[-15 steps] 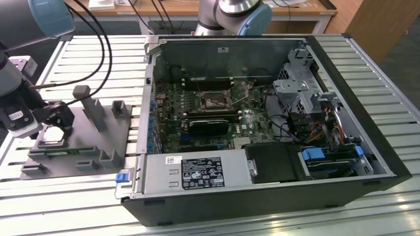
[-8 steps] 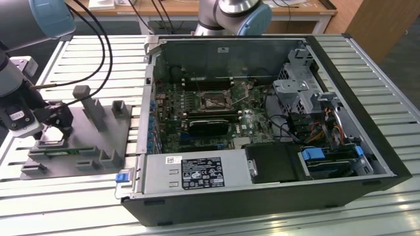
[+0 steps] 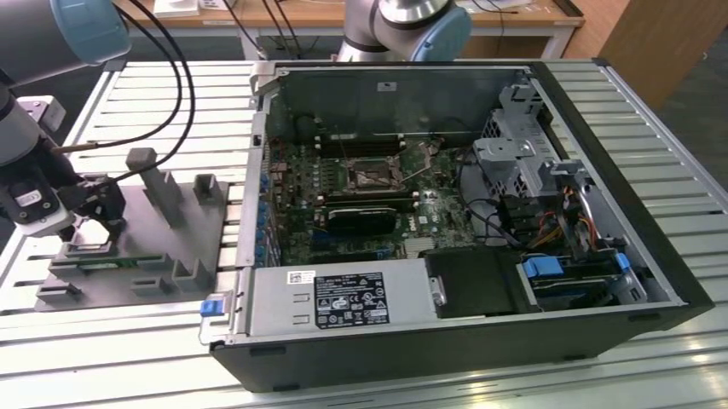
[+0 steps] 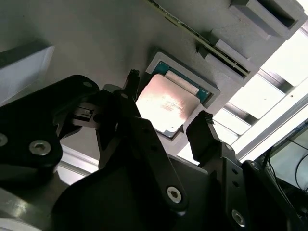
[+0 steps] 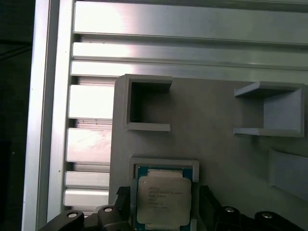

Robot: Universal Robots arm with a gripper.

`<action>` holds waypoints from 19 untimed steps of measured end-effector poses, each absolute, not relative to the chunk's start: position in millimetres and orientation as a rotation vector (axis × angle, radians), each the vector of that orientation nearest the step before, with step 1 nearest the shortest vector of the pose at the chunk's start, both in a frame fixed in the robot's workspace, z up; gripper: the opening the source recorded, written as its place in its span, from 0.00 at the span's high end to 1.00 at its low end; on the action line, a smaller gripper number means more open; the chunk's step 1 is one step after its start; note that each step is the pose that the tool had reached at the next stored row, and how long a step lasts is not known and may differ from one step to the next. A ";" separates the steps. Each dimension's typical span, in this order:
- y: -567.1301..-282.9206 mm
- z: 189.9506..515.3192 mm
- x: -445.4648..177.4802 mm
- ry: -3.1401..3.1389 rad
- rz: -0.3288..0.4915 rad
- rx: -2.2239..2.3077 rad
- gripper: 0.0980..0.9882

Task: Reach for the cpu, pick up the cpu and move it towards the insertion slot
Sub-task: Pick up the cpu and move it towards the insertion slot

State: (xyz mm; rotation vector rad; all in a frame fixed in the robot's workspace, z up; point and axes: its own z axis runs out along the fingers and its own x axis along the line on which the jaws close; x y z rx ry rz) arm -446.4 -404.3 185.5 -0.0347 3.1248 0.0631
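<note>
In the exterior view the pincer (image 3: 91,228) hangs low over the grey holder tray (image 3: 148,247). The tray lies on the slatted aluminium worktop (image 3: 125,349), at the exterior view's left of the open computer case (image 3: 637,256). The insertion slot (image 3: 372,176) sits on the green motherboard (image 3: 296,230) inside that case, well apart from the tray, with the case wall between them.

In the second wrist view the cpu (image 4: 166,103) lies flat in its square recess in the tray, its metal top catching the light. The 2 black fingertips (image 4: 206,126) stand on opposite sides of it, spread and released. Each is just beside an edge and grips nothing.

In the first wrist view the chip sits inside the recess's raised rim, with a finger on either side and a slim gap showing at both.

The likely trouble lies in the closing. The chip is thin and sunk within the rim, so a pincer set slightly off could pinch the rim instead of the chip edges. If 1 finger arrives first, it could tip the chip and wedge it in the recess. A shallow hold on such a thin edge could let it slip on the lift. A low carry towards the socket risks striking the case wall
</note>
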 end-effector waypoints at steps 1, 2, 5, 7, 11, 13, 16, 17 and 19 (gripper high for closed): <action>-404.3 185.5 -446.5 3.125 0.063 -0.035 0.35; -404.2 185.6 -446.5 3.125 0.062 -0.035 0.35; -404.2 185.7 -446.5 3.125 0.062 -0.035 0.50; -404.2 185.7 -446.5 3.125 0.062 -0.035 0.52; -404.2 186.1 -446.5 3.125 0.062 -0.035 0.52; -404.2 188.6 -446.4 3.125 0.062 -0.035 0.52; -404.2 195.3 -446.5 3.125 0.062 -0.035 0.52; -404.2 197.7 -446.5 3.125 0.062 -0.035 0.52; -404.2 203.1 -446.5 3.125 0.062 -0.035 0.52</action>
